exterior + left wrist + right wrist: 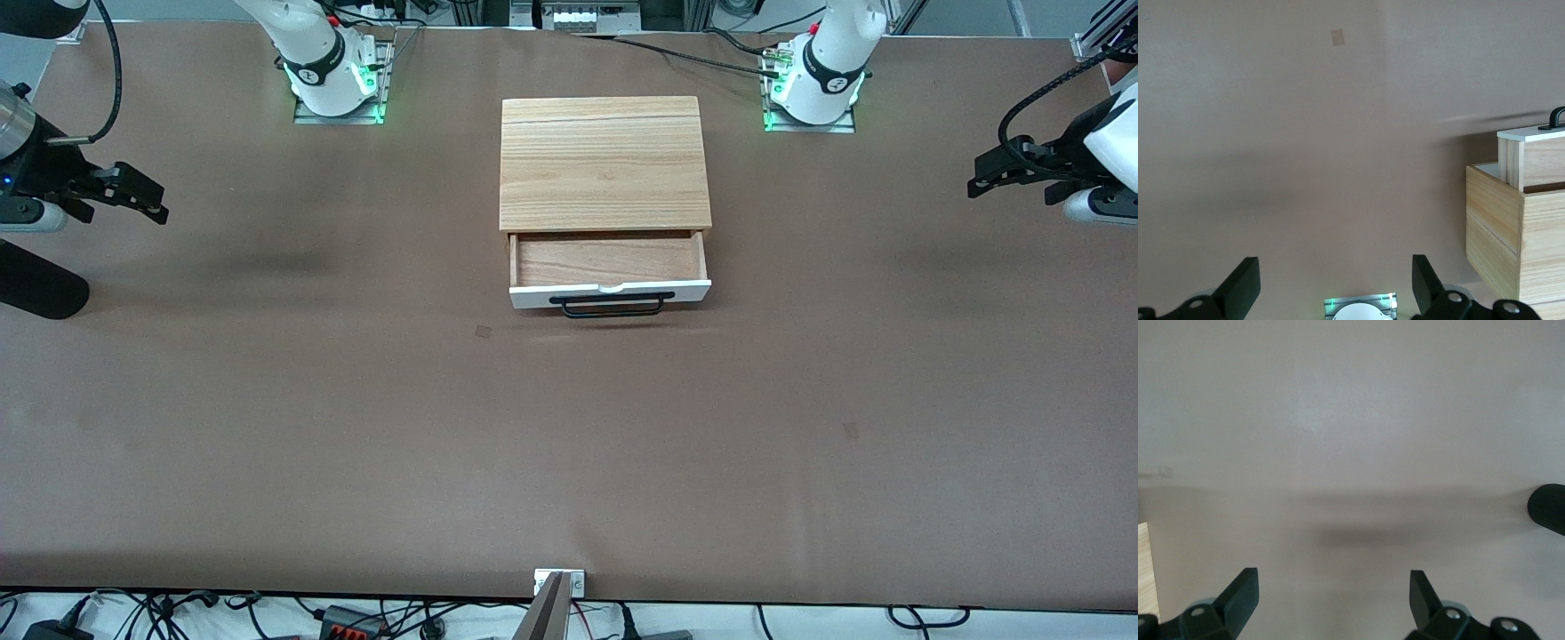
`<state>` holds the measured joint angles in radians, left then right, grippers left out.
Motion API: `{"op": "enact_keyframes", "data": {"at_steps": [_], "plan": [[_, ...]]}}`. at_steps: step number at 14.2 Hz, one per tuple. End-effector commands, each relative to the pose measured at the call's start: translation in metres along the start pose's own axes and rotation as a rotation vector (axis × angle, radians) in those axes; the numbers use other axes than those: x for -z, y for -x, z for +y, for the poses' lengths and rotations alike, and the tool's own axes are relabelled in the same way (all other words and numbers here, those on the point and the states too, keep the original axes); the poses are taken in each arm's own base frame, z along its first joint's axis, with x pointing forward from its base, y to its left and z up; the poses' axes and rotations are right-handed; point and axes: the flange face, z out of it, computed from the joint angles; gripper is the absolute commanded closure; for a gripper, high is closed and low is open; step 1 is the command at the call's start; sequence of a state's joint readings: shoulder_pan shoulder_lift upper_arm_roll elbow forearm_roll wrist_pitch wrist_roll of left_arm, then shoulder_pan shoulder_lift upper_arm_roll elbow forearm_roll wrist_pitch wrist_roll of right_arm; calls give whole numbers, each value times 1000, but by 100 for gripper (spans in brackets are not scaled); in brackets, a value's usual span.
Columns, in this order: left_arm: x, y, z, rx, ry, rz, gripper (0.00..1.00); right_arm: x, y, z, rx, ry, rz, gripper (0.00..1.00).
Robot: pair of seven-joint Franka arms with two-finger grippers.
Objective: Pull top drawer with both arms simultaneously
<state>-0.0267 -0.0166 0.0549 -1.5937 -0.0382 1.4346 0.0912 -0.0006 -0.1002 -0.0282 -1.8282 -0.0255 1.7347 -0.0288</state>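
Observation:
The top drawer (pixel 610 292) stands pulled out of the light wood cabinet (pixel 605 164), toward the front camera. Its bare wood interior (pixel 606 258) shows, and its black bar handle (pixel 612 305) is free. My right gripper (pixel 163 203) is open and empty over the table near the right arm's end, well apart from the cabinet. My left gripper (pixel 973 180) is open and empty over the left arm's end. In the left wrist view my open left gripper (pixel 1336 287) faces bare table, with the drawer (pixel 1531 134) and cabinet (pixel 1511 233) at the edge. In the right wrist view my right gripper (pixel 1333 600) is open over bare table.
A black cylinder (pixel 36 284) lies at the right arm's end of the table and also shows in the right wrist view (pixel 1548 507). The arm bases (pixel 333 84) (pixel 813 89) stand beside the cabinet's back. Small tape marks (pixel 483 332) (pixel 851 430) lie on the brown table.

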Motion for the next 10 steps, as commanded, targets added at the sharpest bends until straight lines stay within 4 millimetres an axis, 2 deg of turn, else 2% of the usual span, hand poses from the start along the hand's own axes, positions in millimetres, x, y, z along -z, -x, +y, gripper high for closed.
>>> {"op": "enact_keyframes", "data": {"at_steps": [1,10], "plan": [[5,-3,-2,-4,13,11,0,8,3,-2,9,13,2,0],[4,-3,-6,4,14,8,0,8,1,0,-5,-8,17,0]]}}
